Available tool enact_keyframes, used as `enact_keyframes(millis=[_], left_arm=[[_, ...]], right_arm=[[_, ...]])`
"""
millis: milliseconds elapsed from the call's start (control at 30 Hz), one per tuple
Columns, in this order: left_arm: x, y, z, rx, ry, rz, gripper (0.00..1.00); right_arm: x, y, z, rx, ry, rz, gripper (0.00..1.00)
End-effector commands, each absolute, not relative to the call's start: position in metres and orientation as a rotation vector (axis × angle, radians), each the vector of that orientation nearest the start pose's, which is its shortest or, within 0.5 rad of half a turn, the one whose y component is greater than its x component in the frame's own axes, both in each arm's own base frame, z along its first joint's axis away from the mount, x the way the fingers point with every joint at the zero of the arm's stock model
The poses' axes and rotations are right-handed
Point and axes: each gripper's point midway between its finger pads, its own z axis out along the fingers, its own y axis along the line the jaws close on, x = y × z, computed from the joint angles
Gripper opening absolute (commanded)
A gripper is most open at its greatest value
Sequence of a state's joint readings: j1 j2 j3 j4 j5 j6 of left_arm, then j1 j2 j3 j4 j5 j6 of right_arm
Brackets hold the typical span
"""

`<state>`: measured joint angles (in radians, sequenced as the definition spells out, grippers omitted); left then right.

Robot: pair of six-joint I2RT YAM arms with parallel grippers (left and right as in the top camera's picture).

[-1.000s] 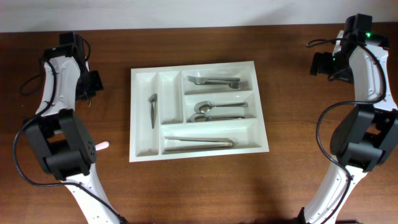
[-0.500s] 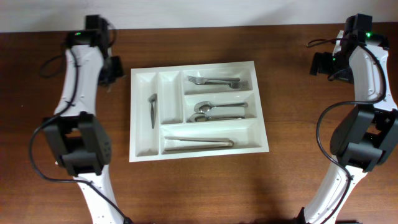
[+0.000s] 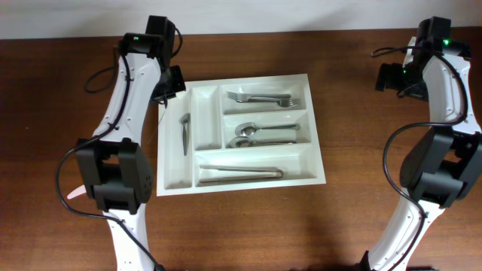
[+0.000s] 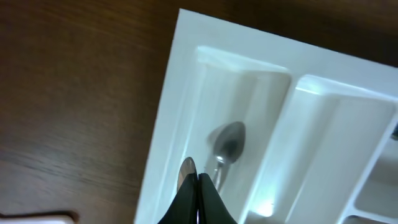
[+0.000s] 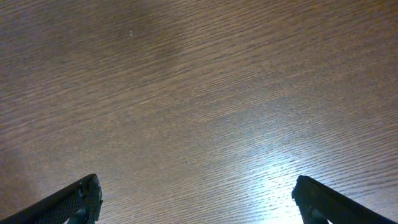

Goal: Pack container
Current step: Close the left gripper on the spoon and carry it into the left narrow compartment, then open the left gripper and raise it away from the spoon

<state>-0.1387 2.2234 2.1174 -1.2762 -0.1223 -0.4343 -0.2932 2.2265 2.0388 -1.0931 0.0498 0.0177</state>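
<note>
1. From overhead, the white tray (image 3: 175, 184) is lying flat in the middle of the brown table (image 3: 241, 226), between my two arms.
2. A small spoon (image 3: 184, 133) is lying in its leftmost narrow compartment. Forks (image 3: 260, 98) are filling the far long compartment, spoons (image 3: 263, 134) the middle one, and knives (image 3: 239, 173) the near one.
3. I am hanging my left gripper (image 3: 169, 83) over the tray's far left corner. I am keeping my right gripper (image 3: 392, 77) well apart from the tray, over bare wood on the right.
4. A small pale thing (image 3: 76, 192) is peeking out beside my left arm's base; I cannot tell what it is.
5. From my left wrist, I am looking down on the tray's left rim (image 4: 168, 124) and its two narrow compartments, with dark table to the left.
6. The small spoon (image 4: 227, 143) is resting in the leftmost compartment, its bowl pointing away from me.
7. I am pressing my left gripper's (image 4: 198, 177) fingers (image 4: 208, 202) together, with only a thin line between them. They are pointing at the compartment with the spoon. A small rounded tip (image 4: 188, 167) is showing at the fingertips; I cannot tell what it is or whether I am gripping it.
8. From my right wrist, I am seeing only wood grain (image 5: 199, 93), with a bright glare low in the picture.
9. I am spreading my right gripper (image 5: 199, 202) wide, with one finger (image 5: 78, 199) showing at each lower corner and nothing between them.
</note>
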Motion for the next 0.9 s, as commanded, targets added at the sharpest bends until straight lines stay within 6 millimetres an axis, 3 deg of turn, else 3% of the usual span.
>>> enact_keyframes(millis=[0,167,333,600,700,767,867], left_arm=[[0.474,-0.052,0.133,-0.590,2.830,0.047,0.02],[0.474,-0.056,0.133,-0.622,2.823,0.038,0.02],[0.476,-0.060,0.134,-0.612,2.815,0.032,0.51],[0.476,-0.054,0.134,-0.574,2.824,0.049,0.58],[0.469,-0.037,0.133,-0.548,2.852,0.129,0.62],[0.457,-0.014,0.133,-0.588,2.871,0.252,0.63],[0.441,0.025,0.140,-0.769,2.827,0.426,0.63]], right_arm=[[0.483,-0.155,0.124,0.439,2.769,-0.131,0.99],[0.483,-0.155,0.124,0.438,2.769,-0.131,0.99],[0.483,-0.155,0.124,0.438,2.769,-0.131,0.99],[0.483,-0.155,0.124,0.439,2.769,-0.131,0.99],[0.483,-0.155,0.124,0.438,2.769,-0.131,0.99],[0.483,-0.155,0.124,0.438,2.769,-0.131,0.99],[0.483,-0.155,0.124,0.438,2.769,-0.131,0.99]])
